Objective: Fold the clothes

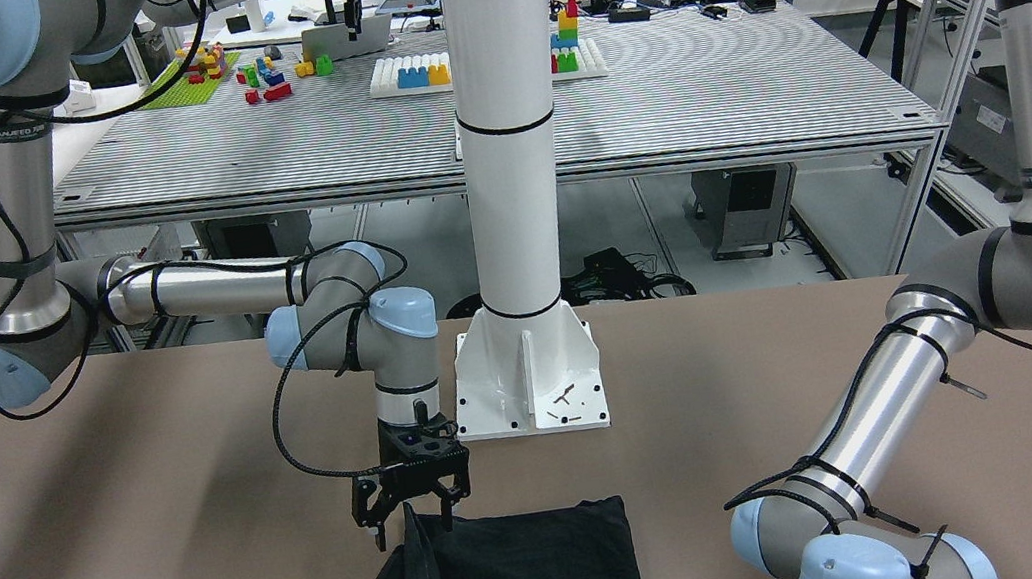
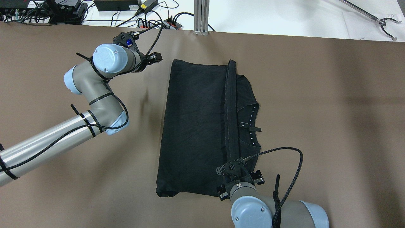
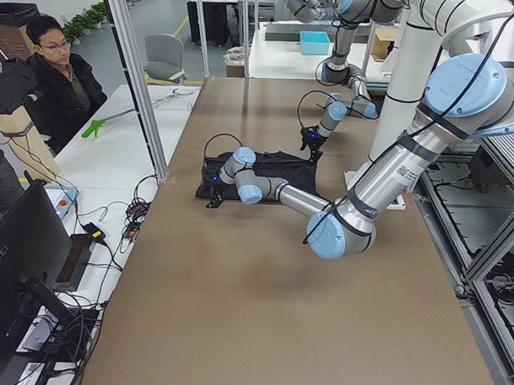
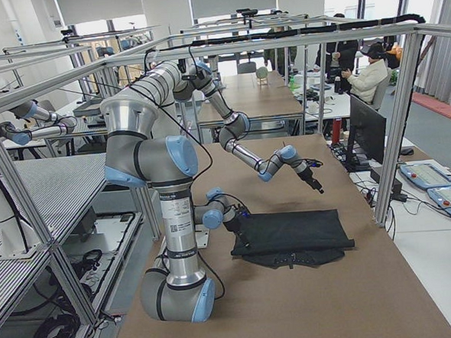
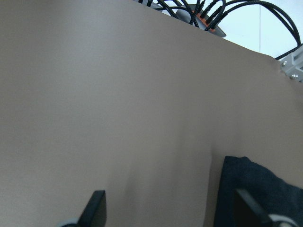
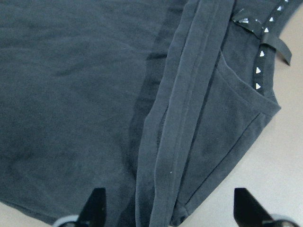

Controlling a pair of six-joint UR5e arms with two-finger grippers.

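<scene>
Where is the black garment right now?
Overhead view: the garment lies central on the table, right end effector over its near edge, left end effector beyond its far-left corner.

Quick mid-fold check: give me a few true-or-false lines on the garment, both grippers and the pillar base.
1. The black garment lies on the brown table. True.
2. The left gripper is shut on the garment's corner. False: it is open over bare table, with the corner off to one side.
3. The right gripper is open over the garment's hemmed band. True.
4. The garment covers the white pillar's base plate. False: it lies apart from the plate.
</scene>
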